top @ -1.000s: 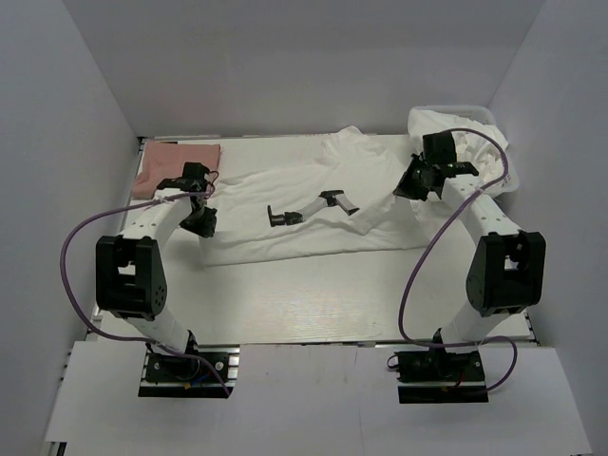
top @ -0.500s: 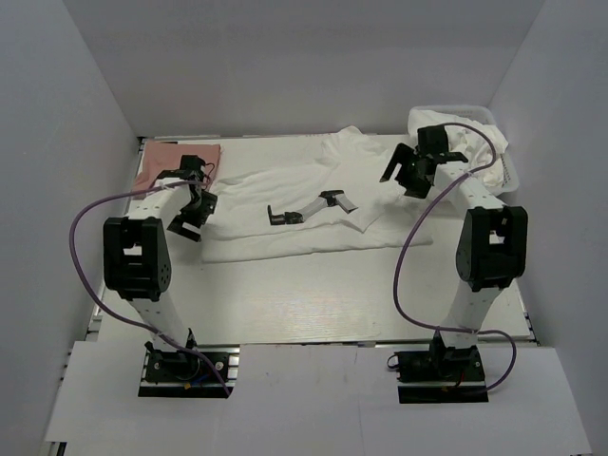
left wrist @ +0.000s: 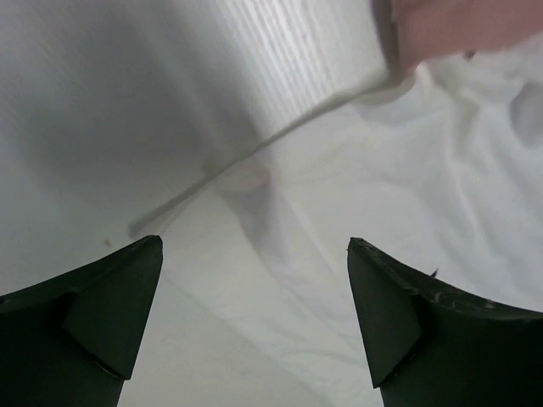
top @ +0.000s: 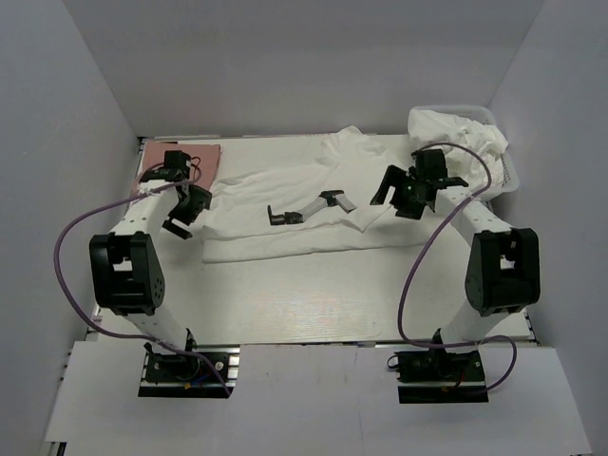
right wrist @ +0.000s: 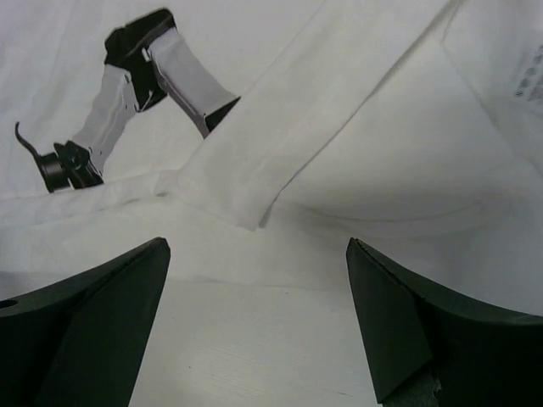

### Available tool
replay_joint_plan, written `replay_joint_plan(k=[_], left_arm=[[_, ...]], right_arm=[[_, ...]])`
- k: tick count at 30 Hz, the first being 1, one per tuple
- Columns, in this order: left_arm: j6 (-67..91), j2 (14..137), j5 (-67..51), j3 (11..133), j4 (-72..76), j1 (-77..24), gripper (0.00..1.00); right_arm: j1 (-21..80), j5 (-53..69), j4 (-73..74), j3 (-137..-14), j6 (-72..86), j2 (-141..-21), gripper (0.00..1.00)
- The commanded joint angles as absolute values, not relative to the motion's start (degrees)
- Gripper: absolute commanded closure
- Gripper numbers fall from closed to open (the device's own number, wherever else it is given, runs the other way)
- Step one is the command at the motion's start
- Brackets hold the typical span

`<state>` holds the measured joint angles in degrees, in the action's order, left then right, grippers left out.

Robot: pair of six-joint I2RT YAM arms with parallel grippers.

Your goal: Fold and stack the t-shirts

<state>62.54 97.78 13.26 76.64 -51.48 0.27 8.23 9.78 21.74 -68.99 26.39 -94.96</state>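
A white t-shirt (top: 285, 233) with a black-and-grey printed figure (top: 309, 207) lies spread across the middle of the table, one sleeve folded in over it (right wrist: 280, 127). A folded pink t-shirt (top: 180, 156) rests at the back left, and its edge shows in the left wrist view (left wrist: 458, 25). My left gripper (top: 180, 219) hovers open over the white shirt's left edge (left wrist: 254, 244), nothing between its fingers. Over the shirt's right edge, my right gripper (top: 392, 195) is open and empty too (right wrist: 259, 245).
A white basket (top: 514, 179) at the back right holds a heap of more white shirts (top: 456, 131). Grey walls close in the table on three sides. Bare tabletop (top: 313, 299) runs between the shirt's front edge and the arm bases.
Both grippers were shut at the shirt's edges and have opened, letting the cloth go. The left gripper has drawn back to the left; the right has shifted left and come down.
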Motion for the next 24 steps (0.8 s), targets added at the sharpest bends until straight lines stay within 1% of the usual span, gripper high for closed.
replay_joint_plan(k=[1, 4, 8, 15, 19, 24], left_arm=[[55.47, 91.15, 7.66, 71.82, -49.58, 0.26, 0.0], [53.36, 87.81, 8.17, 65.76, -50.7, 0.26, 0.0], [53.35, 84.47, 10.98, 62.06, -54.14, 0.26, 0.0], [52.82, 81.13, 12.04, 60.21, -55.81, 0.26, 0.0], [52.82, 81.12, 12.92, 60.9, -56.34, 0.26, 0.0], [52.82, 82.26, 12.92, 60.91, -56.17, 0.26, 0.0]], right_arm=[[9.93, 15.72, 16.97, -67.24, 25.75, -97.46, 0.1], [12.47, 17.84, 14.16, -67.76, 26.28, -100.45, 0.1], [13.97, 15.66, 13.62, -69.08, 26.37, -103.79, 0.1], [15.29, 12.48, 12.57, -71.45, 27.24, -108.63, 0.1], [16.0, 12.65, 8.37, -72.68, 28.82, -110.83, 0.1], [17.05, 12.48, 5.01, -78.64, 30.67, -114.15, 0.1]])
